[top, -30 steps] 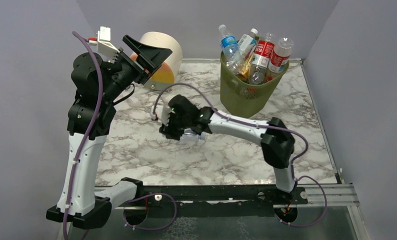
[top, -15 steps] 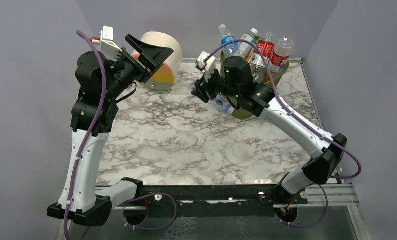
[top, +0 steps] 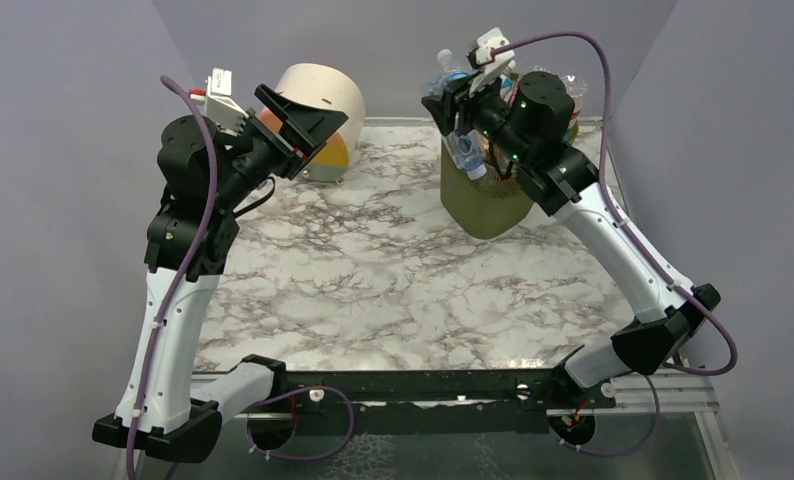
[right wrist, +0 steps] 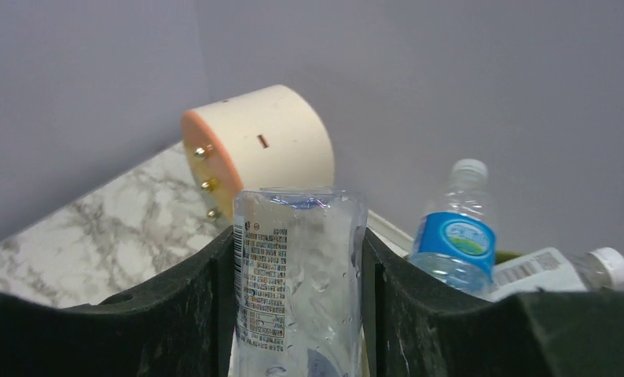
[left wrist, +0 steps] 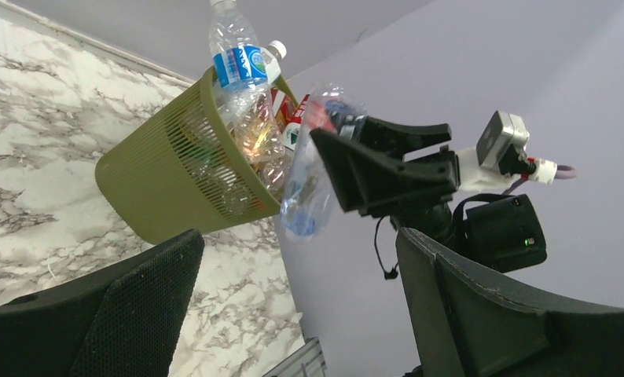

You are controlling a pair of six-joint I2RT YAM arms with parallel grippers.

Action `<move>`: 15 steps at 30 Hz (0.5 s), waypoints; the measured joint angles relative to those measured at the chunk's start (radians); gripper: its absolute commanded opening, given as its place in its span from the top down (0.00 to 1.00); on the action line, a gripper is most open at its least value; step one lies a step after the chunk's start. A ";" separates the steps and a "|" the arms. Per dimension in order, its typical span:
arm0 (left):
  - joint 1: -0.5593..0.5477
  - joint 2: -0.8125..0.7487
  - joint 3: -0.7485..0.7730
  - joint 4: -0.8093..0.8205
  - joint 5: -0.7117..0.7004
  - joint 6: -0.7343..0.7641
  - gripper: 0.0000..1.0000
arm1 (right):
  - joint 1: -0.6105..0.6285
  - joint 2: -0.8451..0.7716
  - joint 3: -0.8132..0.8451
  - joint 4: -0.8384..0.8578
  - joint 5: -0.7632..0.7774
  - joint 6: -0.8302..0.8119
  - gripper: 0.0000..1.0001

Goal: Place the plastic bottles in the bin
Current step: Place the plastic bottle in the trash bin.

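Right gripper (right wrist: 297, 243) risen to bin (top: 483, 205) rim; clamped on clear bottle (right wrist: 297, 275); left gripper (left wrist: 299, 251) spread

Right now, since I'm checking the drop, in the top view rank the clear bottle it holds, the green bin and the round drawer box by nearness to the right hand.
1. The clear bottle: clamped in the right hand.
2. The green bin: right beside it, back right.
3. The round drawer box: back left, across the table.
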 measured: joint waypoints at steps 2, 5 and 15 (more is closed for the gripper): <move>0.000 -0.005 -0.011 0.000 0.000 0.000 0.01 | -0.032 0.000 -0.013 0.040 0.015 0.013 0.48; 0.000 -0.009 -0.019 0.000 0.000 0.000 0.01 | -0.087 0.000 -0.045 0.107 0.028 0.037 0.48; 0.000 -0.010 -0.022 0.000 0.000 0.001 0.01 | -0.199 -0.011 -0.205 0.356 0.028 0.085 0.48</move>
